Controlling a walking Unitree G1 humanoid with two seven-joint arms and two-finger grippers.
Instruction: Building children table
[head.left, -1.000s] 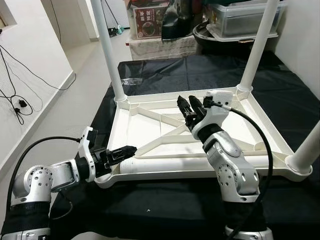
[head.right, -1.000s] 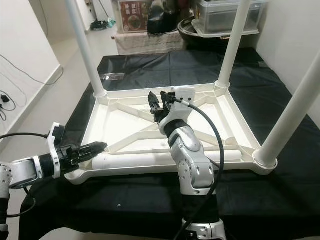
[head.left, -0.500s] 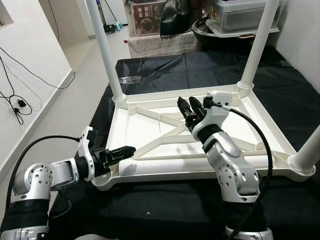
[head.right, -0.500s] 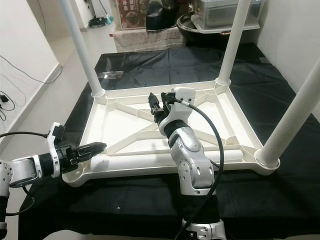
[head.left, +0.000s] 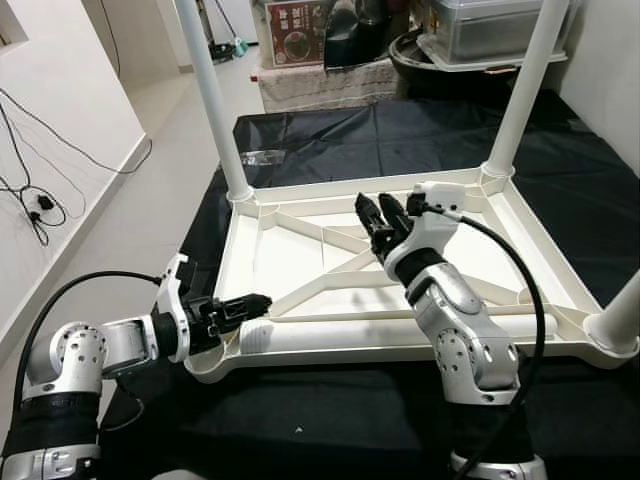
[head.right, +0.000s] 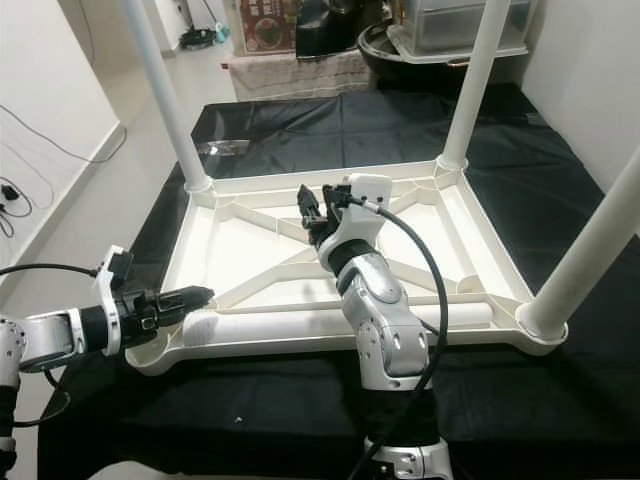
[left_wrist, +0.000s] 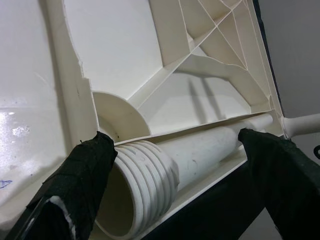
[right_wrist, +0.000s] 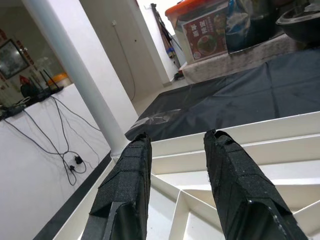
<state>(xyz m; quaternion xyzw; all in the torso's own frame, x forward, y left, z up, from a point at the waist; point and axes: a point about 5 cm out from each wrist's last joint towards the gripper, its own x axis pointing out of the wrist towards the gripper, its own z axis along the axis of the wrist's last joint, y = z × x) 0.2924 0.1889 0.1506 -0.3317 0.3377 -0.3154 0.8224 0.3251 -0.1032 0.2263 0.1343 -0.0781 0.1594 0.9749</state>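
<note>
Two grippers worked over an upturned white children's table (head.left: 290, 250) that lay on a black cloth (head.left: 330, 140) covering the work table. At the near left corner, the left gripper (head.left: 243, 305) reached in low, its jaws spread wide on either side of the ribbed end of a loose table leg (left_wrist: 165, 170), not closed on it. That leg lay flat inside the near rim of the upturned table, running left to right. Farther in, near the middle, the right gripper (head.left: 380, 214) hovered above the crossing ribs, its jaws parted and holding nothing. Three legs stood fitted upright: one at the near right corner (head.right: 590, 250), one at the far left (head.left: 215, 100) and one at the far right (head.left: 525, 85). Beyond the cloth sat boxes (head.left: 300, 20) and a clear bin (head.left: 490, 25)
</note>
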